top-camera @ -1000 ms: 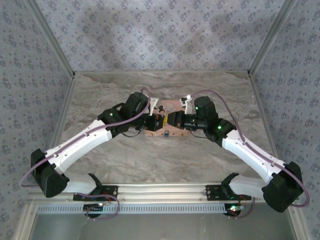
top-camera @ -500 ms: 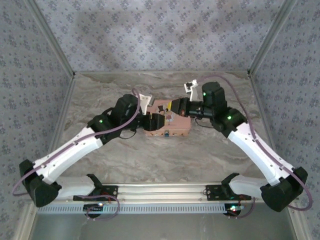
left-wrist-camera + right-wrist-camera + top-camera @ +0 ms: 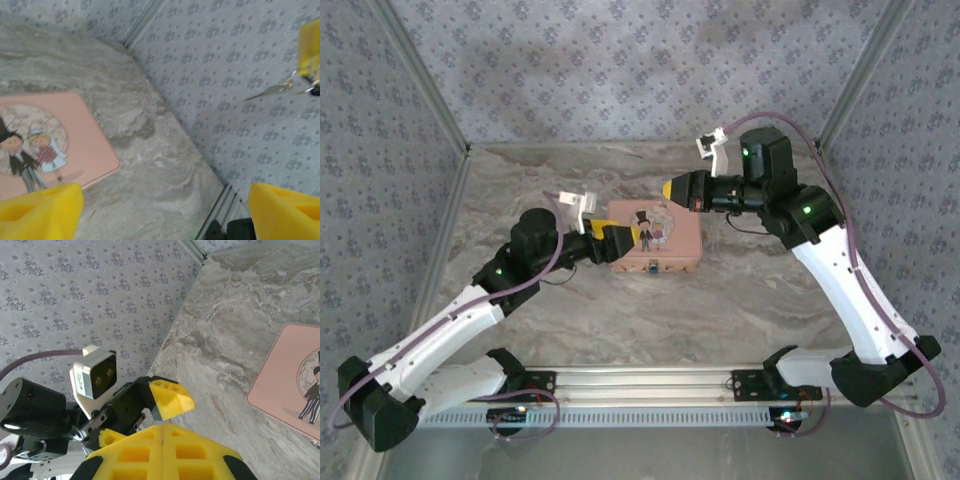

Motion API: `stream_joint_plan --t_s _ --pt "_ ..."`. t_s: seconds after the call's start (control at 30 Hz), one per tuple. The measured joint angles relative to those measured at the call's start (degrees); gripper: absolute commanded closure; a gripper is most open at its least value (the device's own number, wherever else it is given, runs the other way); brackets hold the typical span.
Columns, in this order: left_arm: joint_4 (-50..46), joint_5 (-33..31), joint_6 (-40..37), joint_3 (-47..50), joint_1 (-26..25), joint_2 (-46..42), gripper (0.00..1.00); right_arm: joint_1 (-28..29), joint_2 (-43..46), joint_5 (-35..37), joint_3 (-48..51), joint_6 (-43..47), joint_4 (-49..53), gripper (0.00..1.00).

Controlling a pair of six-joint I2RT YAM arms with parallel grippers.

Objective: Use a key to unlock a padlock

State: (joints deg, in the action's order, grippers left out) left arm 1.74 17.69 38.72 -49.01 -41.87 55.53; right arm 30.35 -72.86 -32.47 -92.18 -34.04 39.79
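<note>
Right pincer (image 3: pixel 672 188): closed on the key (image 3: pixel 272 91), held above the pink tin's (image 3: pixel 682 240) far edge. Left pincer (image 3: pixel 620 240): open, empty, beside the tin. Padlock (image 3: pixel 652 266): at the tin's near edge, hanging from the clasp. Recommendation: left pincer should steady the padlock body, keyhole exposed, before the key is brought in.

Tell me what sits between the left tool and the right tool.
The pink tin: in the top view its lid spans the gap between the open left tool and the right tool, shut on the key.
</note>
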Motion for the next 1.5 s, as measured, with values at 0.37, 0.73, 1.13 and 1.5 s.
stream_joint_plan --t_s 0.37,0.73,1.13,1.5 --pt "18.88 7.21 3.37 1.81 0.61 3.78 0.06 0.15 0.61 -3.28 2.62 -4.02 -2.4 1.0" --pt "28.72 14.53 7.69 -1.92 0.5 10.27 0.07 0.44 1.2 -6.69 4.35 -8.9 -8.22 1.0" --pt "31.54 17.99 9.03 -3.48 -1.42 12.76 0.35 0.11 1.25 -7.43 5.99 -11.54 -11.39 1.0" --pt "31.5 18.34 9.33 -3.48 -1.42 12.74 0.62 -1.6 2.71 -7.45 6.29 -11.89 -11.8 1.0"
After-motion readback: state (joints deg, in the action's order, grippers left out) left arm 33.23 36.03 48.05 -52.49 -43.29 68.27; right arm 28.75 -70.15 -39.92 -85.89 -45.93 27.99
